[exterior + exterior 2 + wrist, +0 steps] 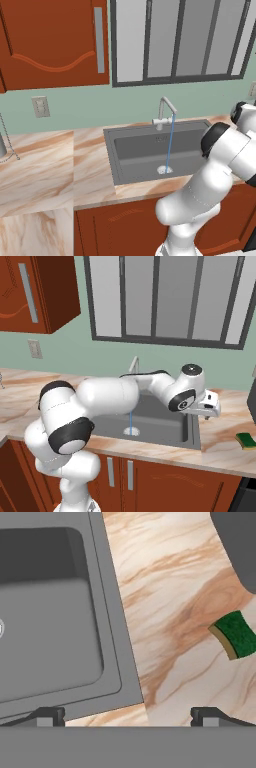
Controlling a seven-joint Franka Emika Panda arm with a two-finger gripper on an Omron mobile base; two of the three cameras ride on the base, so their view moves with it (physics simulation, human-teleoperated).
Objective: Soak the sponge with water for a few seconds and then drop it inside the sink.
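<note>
The sponge (235, 634), green with a yellow layer, lies on the marble counter to the right of the sink (112, 612). In the right base view the sponge (246, 441) rests near the counter's front right. My gripper (129, 716) is open and holds nothing. It hovers above the sink's right rim, with the sponge well off to its right. The hand (207, 405) hangs over the right end of the sink (195, 431). The water (170, 142) runs in a thin blue stream from the faucet (165, 110) down to the drain, and it shows again as the water (131, 421) behind the arm.
A dark rounded object (240, 547) stands on the counter beyond the sponge, at the right edge (252, 401). Marble counter (45, 165) stretches left of the sink. Wooden cabinets (50, 40) hang above it, and a window (175, 40) is behind the faucet.
</note>
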